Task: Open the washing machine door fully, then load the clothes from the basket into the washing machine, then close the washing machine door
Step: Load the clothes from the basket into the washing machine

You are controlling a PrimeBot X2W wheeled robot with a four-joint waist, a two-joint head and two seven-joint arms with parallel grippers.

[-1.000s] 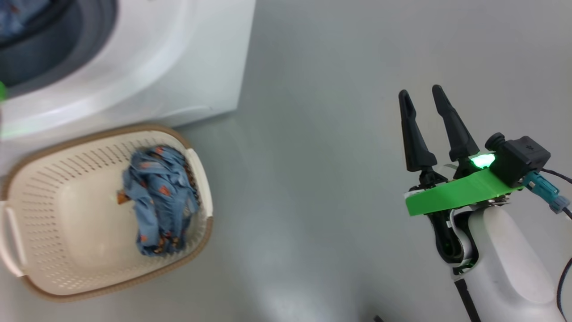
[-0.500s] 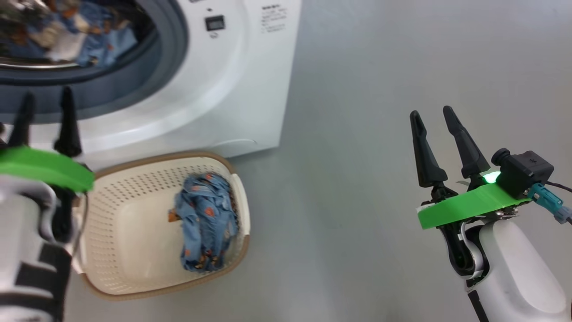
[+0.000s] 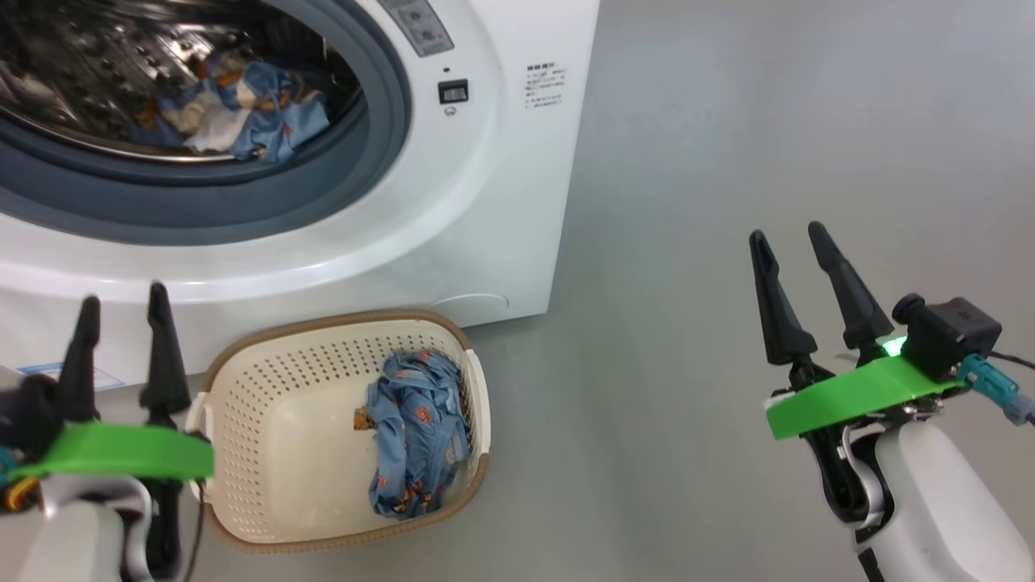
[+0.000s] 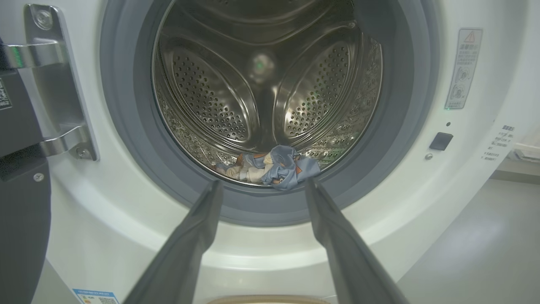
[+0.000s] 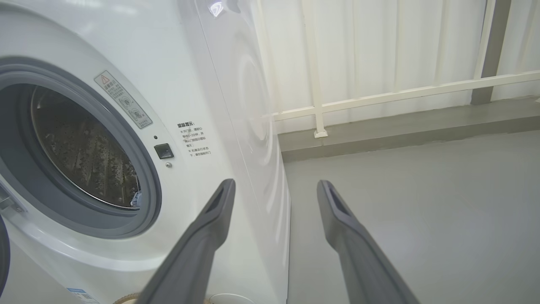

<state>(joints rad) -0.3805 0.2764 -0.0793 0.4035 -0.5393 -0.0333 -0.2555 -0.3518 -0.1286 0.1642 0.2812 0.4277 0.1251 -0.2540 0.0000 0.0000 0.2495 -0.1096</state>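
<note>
The washing machine (image 3: 501, 162) stands open, its steel drum (image 4: 261, 84) holding light-blue and cream clothes (image 3: 242, 105) near the front lip. The washing machine door (image 4: 17, 236) is swung out to the left on its metal hinge (image 4: 55, 84). On the floor in front sits the basket (image 3: 283, 436), with one bundle of blue printed clothes (image 3: 416, 428) against its right side. My left gripper (image 3: 123, 295) is open and empty, left of the basket, pointing at the drum opening. My right gripper (image 3: 787, 232) is open and empty over bare floor, far right of the machine.
Grey floor (image 3: 728, 121) stretches to the right of the machine. In the right wrist view a white railing (image 5: 379, 97) and a pale wall run behind a low step (image 5: 400, 126). The basket's rim (image 5: 126, 299) peeks in at that view's bottom edge.
The head camera has swung, so machine and basket sit lower and further right in the picture. My left gripper has come into view at the lower left. Both grippers stay open.
</note>
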